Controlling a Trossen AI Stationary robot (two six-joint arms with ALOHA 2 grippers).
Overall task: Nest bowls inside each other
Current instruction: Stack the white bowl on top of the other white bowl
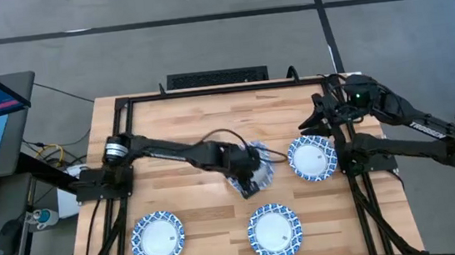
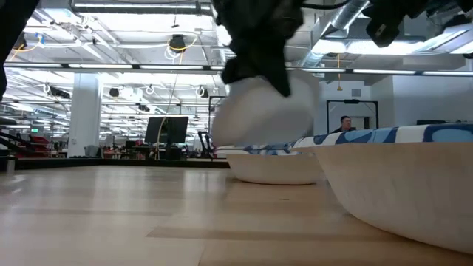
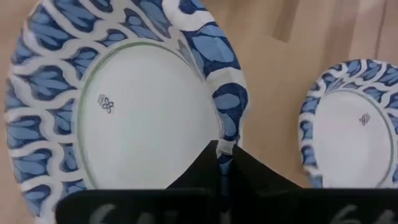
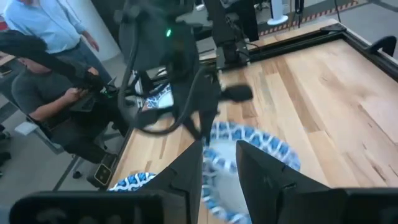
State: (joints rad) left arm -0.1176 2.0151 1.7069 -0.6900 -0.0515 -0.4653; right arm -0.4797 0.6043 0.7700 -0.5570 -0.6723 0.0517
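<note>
One bowl is seen near the front left corner of the table. In the middle of the table, a bowl is held up by its rim, pinched in the left gripper. Another bowl sits at the front edge. A fourth bowl lies by the right edge, below the right gripper, whose fingers are apart.

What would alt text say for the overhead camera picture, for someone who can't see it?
Seen from above, the left arm's pincer grips a blue-and-white bowl by its rim at mid-table. Three more bowls rest on the wooden table: one beside the held bowl, two near the front edge. The right arm's pincer waits at the table's right side.
</note>
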